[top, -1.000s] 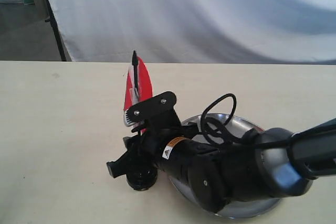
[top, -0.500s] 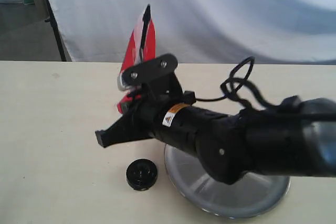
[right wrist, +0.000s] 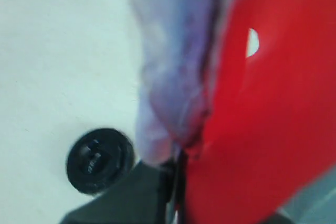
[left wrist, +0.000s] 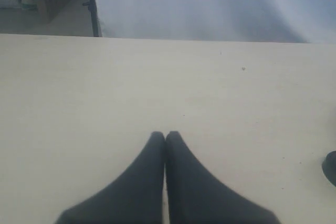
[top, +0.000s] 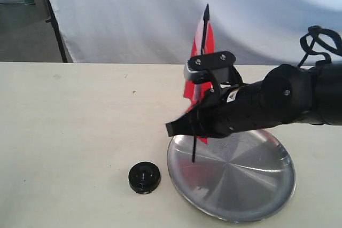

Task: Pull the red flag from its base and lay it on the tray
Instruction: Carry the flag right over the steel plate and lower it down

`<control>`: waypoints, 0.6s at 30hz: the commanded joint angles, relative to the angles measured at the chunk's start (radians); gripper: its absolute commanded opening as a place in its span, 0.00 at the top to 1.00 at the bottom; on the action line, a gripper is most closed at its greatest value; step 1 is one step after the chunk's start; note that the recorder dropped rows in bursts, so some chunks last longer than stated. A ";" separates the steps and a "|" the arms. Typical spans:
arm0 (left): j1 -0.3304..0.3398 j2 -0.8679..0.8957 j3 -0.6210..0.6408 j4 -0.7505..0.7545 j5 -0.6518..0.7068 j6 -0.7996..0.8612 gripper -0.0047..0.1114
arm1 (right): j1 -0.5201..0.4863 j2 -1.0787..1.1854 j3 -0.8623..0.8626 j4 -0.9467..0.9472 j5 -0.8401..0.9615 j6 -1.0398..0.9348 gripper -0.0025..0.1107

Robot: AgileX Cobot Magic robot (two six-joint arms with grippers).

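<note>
Two black grippers show. The left gripper [left wrist: 165,140] hangs over the table [left wrist: 105,87] with its jaws pressed together and nothing between them. The base [top: 144,177] sits alone near the front edge, just beside the tray [top: 251,185] but not touching it. The right gripper [top: 196,126] pinches the red flag [top: 209,38] by its thin pole and holds it upright in the air. The pole's bottom end hangs over the left part of the tray.
</note>
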 commanded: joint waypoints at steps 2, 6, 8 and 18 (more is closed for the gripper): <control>0.001 -0.003 0.003 0.002 -0.003 -0.001 0.96 | -0.081 0.094 0.003 0.003 0.105 0.004 0.98; 0.001 -0.003 0.003 0.002 -0.003 -0.001 0.96 | -0.081 0.143 0.003 -0.012 0.092 -0.005 0.98; 0.001 -0.003 0.003 0.002 -0.003 -0.001 0.96 | -0.081 0.164 0.003 -0.017 0.092 -0.019 0.98; 0.001 -0.003 0.003 0.002 -0.003 -0.001 0.96 | -0.081 0.252 0.003 -0.064 0.092 -0.020 0.98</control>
